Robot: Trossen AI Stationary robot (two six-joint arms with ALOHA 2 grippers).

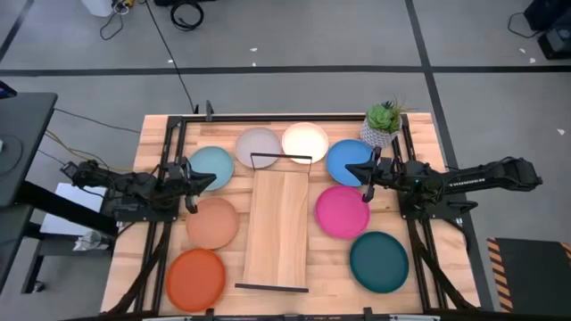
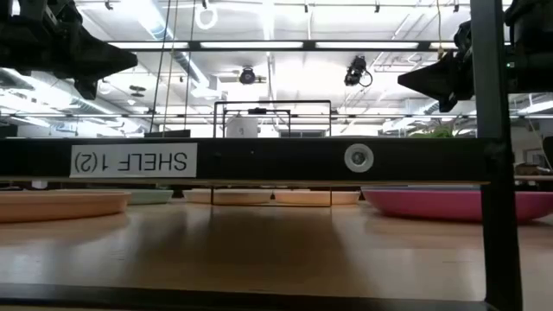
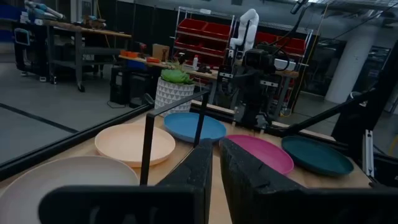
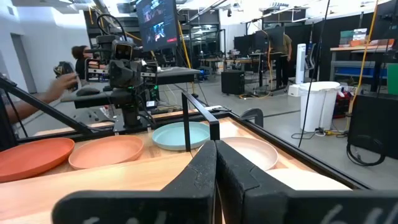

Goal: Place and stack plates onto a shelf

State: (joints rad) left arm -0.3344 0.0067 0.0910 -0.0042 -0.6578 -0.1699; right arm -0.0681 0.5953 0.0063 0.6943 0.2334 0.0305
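The light-wood shelf (image 1: 277,227) stands raised over the middle of the table, with a black wire frame at each short end. Eight plates rest on the tabletop around it: light blue (image 1: 211,167), grey (image 1: 258,145), cream (image 1: 305,141), blue (image 1: 350,160), magenta (image 1: 342,211), dark teal (image 1: 378,260), peach (image 1: 212,222) and orange (image 1: 195,277). My left gripper (image 1: 201,181) is shut, raised between the light blue and peach plates. My right gripper (image 1: 361,169) is shut, raised over the near edge of the blue plate. The low view shows both grippers high above the table.
A potted green plant (image 1: 385,122) stands at the far right corner, just behind the blue plate. Black frame rails run along both sides of the table. The shelf's near wire frame with its label (image 2: 134,161) fills the low view. A person sits beyond the table (image 4: 68,74).
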